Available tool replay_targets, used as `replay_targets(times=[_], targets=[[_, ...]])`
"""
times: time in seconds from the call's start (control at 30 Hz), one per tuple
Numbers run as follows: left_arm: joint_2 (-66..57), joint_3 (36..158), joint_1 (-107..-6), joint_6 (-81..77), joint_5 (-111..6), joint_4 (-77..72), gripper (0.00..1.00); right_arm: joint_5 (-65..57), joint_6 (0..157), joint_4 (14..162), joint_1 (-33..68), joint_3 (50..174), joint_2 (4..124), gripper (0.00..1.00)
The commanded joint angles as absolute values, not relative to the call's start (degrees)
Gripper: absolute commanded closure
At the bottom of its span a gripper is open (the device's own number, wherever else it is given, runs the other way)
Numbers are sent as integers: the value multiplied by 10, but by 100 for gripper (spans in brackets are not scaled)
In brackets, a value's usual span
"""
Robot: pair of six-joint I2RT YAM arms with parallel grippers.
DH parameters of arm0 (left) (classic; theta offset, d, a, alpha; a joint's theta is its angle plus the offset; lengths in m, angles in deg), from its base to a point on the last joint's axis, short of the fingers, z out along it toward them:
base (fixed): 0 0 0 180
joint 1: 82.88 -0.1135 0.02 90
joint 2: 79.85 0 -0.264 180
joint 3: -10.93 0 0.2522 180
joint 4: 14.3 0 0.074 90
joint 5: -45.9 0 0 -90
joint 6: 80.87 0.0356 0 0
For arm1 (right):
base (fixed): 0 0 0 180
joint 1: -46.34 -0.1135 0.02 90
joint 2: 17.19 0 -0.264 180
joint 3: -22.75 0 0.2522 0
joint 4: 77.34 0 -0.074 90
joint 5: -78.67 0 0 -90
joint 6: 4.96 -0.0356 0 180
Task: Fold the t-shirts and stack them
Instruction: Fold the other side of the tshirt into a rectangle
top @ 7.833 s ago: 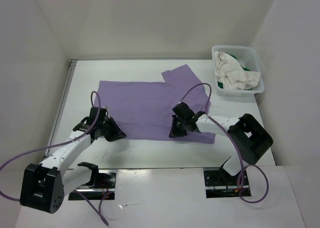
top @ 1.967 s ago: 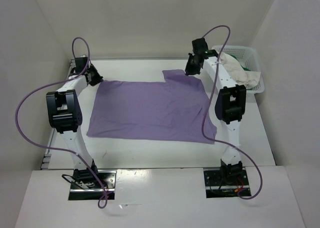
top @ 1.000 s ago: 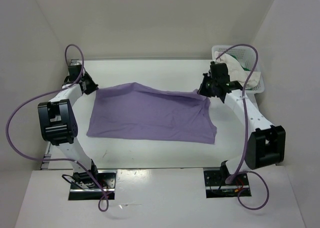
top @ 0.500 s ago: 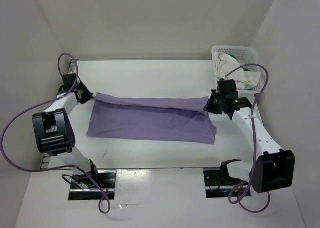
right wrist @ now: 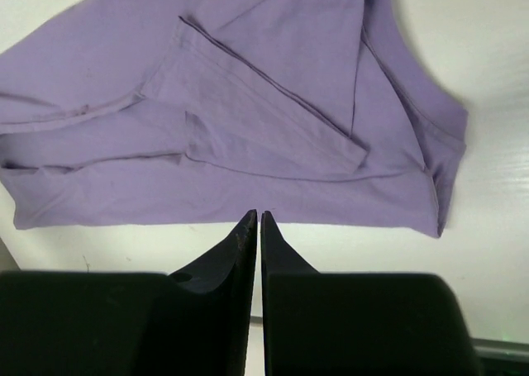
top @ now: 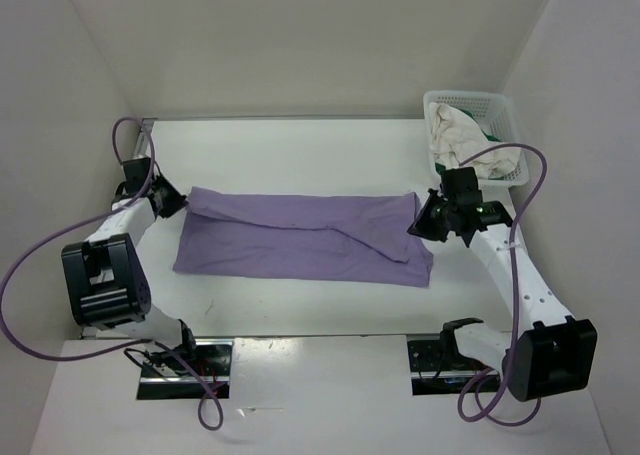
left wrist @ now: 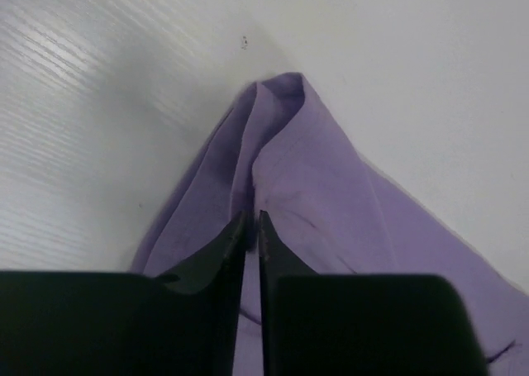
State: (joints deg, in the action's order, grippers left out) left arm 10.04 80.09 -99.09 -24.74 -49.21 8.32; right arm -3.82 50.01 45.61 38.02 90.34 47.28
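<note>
Upper edge of the lavender-purple soft cloth t-shirt [top: 300,237], hanging lifted a second ago, is now lying over its lower half as a long band across mid-frame on the white worktop [top: 300,155]. Left tool [left wrist: 250,219] is sitting at the band's left corner, fingers a thin slit apart with cloth at the tips; cannot tell if it is gripping. Right tool [right wrist: 254,215] is hovering beside the right end, fully shut, gripping nothing. First fold is looking laid; crosswise folds are remaining.

Bright, even light; soft shadows; table [left wrist: 74,87] glare; left pincer [left wrist: 251,227] silhouetted.
</note>
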Motion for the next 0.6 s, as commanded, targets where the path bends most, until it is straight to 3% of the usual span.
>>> replay_targets(times=[0.0,0.13,0.37,0.57], targets=[[26,779,-993,-287,-482,69,80,-55,483,426,385,906,427,91],[-35,766,-993,-302,-492,57,79,-46,504,463,369,913,471,88],[15,773,-932,-289,-512,38,77,-79,509,615,296,943,615,93],[93,786,-903,-284,-541,25,76,-125,526,664,268,1011,733,79]])
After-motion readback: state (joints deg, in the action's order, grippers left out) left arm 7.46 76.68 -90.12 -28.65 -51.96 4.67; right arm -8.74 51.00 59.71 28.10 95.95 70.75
